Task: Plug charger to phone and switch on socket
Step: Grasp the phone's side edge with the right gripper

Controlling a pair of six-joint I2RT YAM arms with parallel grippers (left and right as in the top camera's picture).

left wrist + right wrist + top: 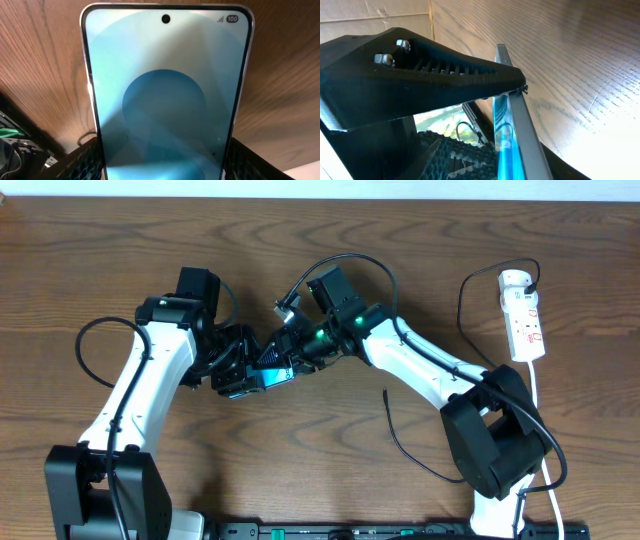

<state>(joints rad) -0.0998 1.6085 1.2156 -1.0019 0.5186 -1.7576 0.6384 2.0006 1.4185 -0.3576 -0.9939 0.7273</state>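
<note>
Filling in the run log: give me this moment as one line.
left gripper: shut on phone | right gripper: at phone edge, grip unclear | charger: loose on table, not in phone | socket: untouched

surface: brown wood-grain table (300, 240) | far right: white socket (523, 315) lying flat, white cord (537, 390) trailing from it toward the near edge | right of centre: charger (386, 402), thin black cable lying loose, tip on bare wood
</note>
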